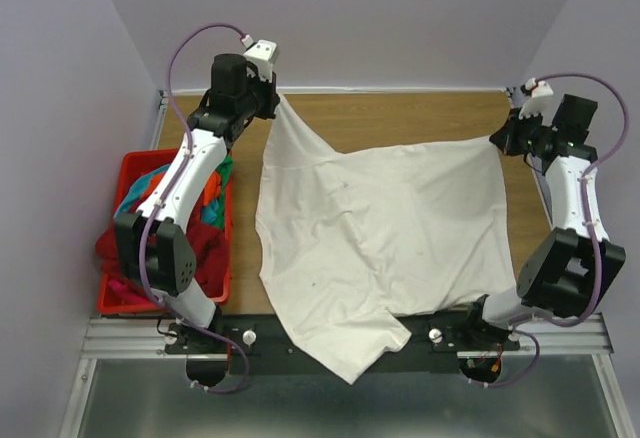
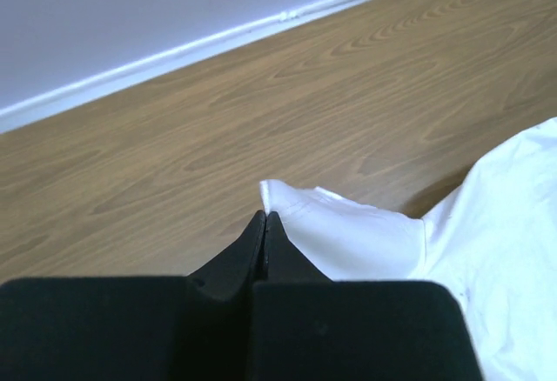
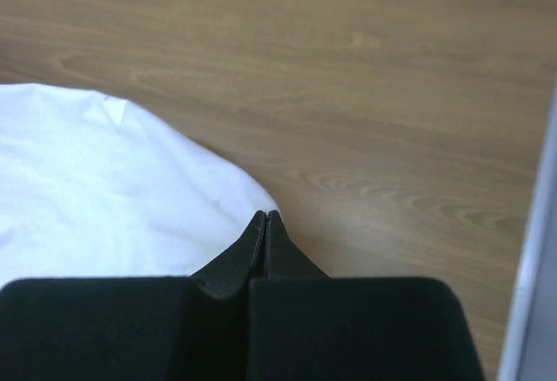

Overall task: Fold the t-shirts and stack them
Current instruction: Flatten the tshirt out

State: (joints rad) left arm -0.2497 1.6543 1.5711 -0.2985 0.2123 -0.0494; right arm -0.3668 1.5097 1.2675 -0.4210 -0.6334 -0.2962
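Pinching the far-left corner of the white shirt, the left gripper has its fingers pressed tip to tip. The cloth rises to a peak at it in the top view, though from the wrist the black fingers hide the bite itself. The right gripper is likewise squeezed closed at the shirt's far-right corner, where the white edge runs straight into its tips.

Between them the shirt hangs spread and wrinkled, its far edge held well above the table. Its near part spills over the front rail and hangs past it in a point. Which end is collar and which hem is hard to make out.

Left of it stands a red basket, partly covered by the left arm. It holds bunched clothes — a teal shirt and a dark red shirt show, the rest mostly hidden.
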